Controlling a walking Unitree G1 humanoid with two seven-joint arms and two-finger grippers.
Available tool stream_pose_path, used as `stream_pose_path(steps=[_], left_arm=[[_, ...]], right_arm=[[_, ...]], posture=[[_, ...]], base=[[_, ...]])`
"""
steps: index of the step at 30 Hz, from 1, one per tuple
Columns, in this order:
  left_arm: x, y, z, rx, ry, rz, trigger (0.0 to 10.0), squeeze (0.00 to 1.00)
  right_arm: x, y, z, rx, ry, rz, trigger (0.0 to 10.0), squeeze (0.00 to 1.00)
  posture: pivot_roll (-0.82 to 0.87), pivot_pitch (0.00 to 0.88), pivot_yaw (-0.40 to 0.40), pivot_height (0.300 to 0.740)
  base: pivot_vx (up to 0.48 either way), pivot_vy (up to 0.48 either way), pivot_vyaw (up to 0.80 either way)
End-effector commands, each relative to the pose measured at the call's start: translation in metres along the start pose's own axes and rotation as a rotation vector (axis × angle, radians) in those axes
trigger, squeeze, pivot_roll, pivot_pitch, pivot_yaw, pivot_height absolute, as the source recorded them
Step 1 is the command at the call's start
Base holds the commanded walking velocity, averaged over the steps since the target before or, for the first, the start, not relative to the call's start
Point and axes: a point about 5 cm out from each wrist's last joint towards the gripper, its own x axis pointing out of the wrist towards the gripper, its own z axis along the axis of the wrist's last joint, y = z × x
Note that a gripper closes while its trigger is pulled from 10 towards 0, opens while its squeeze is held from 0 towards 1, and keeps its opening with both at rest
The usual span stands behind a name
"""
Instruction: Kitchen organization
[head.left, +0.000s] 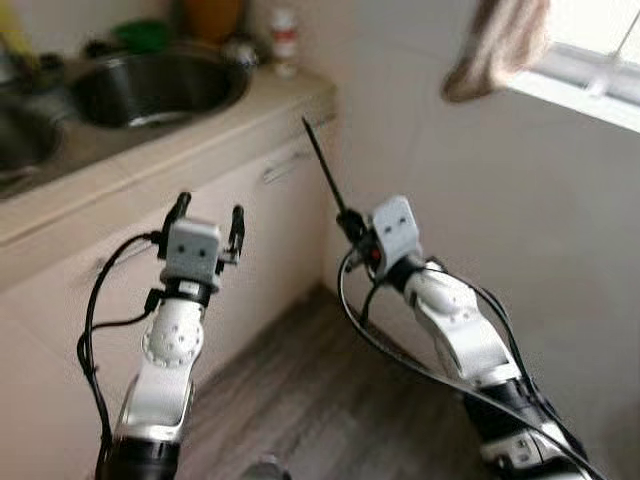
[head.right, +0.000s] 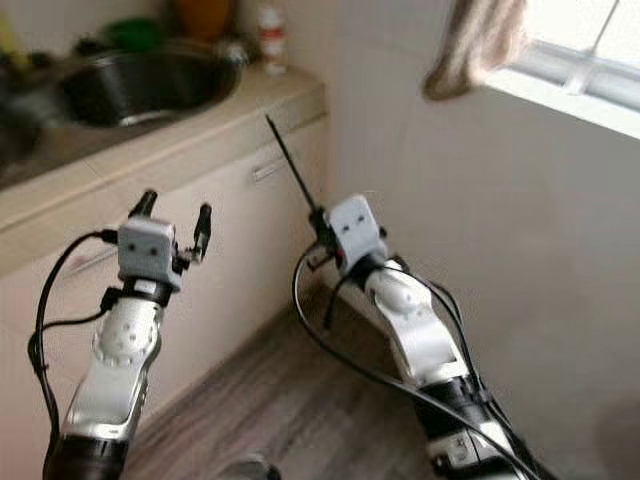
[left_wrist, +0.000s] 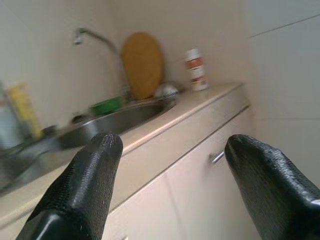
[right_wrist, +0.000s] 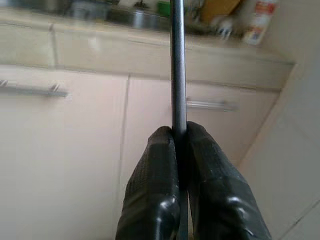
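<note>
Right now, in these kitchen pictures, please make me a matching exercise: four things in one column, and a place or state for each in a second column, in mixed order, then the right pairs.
Things
1. left gripper
2. right gripper
3. thin dark rod
4. white bottle

Places or states
A. stands on the counter beyond the sink
B. jaws apart, holding nothing
C. points up toward the counter edge
D. jaws shut on something thin

Pairs: 1-B, 2-D, 3-C, 4-A
</note>
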Motion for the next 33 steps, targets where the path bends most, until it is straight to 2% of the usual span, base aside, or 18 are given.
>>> stream_pose_path(steps=[1, 2, 5, 9, 12, 13, 14, 15, 16, 20, 30, 33], left_arm=[[0.0, -0.001, 0.0, 0.009, 0.004, -0.004, 10.0, 0.0], [-0.001, 0.0, 0.0, 0.012, 0.005, 0.0, 10.0, 0.0], [-0.001, 0.001, 0.0, 0.013, 0.005, 0.001, 10.0, 0.0], [-0.001, 0.002, 0.0, 0.025, 0.003, 0.007, 10.0, 0.0], [-0.001, 0.002, 0.001, 0.026, 0.002, 0.006, 10.0, 0.0], [-0.001, -0.001, 0.001, 0.025, -0.002, -0.009, 10.0, 0.0], [-0.001, -0.001, 0.001, 0.025, -0.002, -0.009, 10.0, 0.0], [-0.001, -0.003, 0.002, 0.02, -0.005, -0.02, 10.0, 0.0], [-0.001, -0.003, 0.002, 0.019, -0.005, -0.022, 10.0, 0.0], [0.0, -0.003, 0.004, 0.0, -0.018, -0.024, 10.0, 0.0], [0.001, 0.002, 0.012, -0.019, -0.066, 0.0, 10.0, 0.0], [0.001, 0.004, 0.014, -0.018, -0.074, 0.002, 10.0, 0.0]], right_arm=[[-0.007, -0.004, 0.002, -0.013, 0.003, -0.026, 0.0, 0.0], [-0.013, -0.005, 0.0, -0.01, 0.012, -0.045, 0.0, 0.0], [-0.014, -0.005, -0.001, -0.012, 0.019, -0.054, 0.0, 0.0], [-0.023, -0.013, -0.001, -0.019, 0.034, -0.138, 0.0, 0.0], [-0.026, -0.014, -0.005, 0.008, 0.054, -0.179, 0.0, 0.0], [-0.024, -0.012, -0.008, 0.006, 0.068, -0.174, 4.1, 0.0], [-0.024, -0.012, -0.008, 0.006, 0.068, -0.174, 4.1, 0.0], [-0.022, -0.013, -0.008, 0.006, 0.073, -0.174, 8.8, 0.0], [-0.022, -0.013, -0.008, 0.006, 0.074, -0.177, 10.0, 0.0], [-0.017, -0.014, -0.009, -0.02, 0.106, -0.166, 10.0, 0.0], [-0.001, -0.018, 0.016, -0.027, -0.025, -0.174, 10.0, 0.0], [0.006, -0.014, 0.029, -0.108, -0.081, -0.151, 10.0, 0.0]], posture=[[0.0, 0.0, -0.04, 0.74], [0.0, 0.0, -0.04, 0.74], [0.0, 0.0, -0.04, 0.74], [0.0, 0.0, -0.043, 0.74], [0.0, 0.0, -0.041, 0.74], [0.01, 0.0, -0.038, 0.74], [0.01, 0.0, -0.038, 0.74], [0.01, 0.0, -0.039, 0.74], [0.01, 0.0, -0.039, 0.74], [0.01, 0.0, -0.04, 0.74], [0.02, 0.0, -0.04, 0.74], [0.02, 0.0, -0.039, 0.74]], base=[[0.0, 0.0, 0.8], [0.0, 0.0, 0.8], [0.0, 0.0, 0.8], [0.0, 0.0, 0.8], [0.0, 0.0, 0.0], [0.0, 0.0, 0.0], [0.0, 0.0, 0.0], [0.0, 0.0, 0.0], [0.0, 0.0, 0.0], [0.0, 0.0, 0.0], [0.048, 0.0, 0.0], [0.317, 0.0, 0.53]])
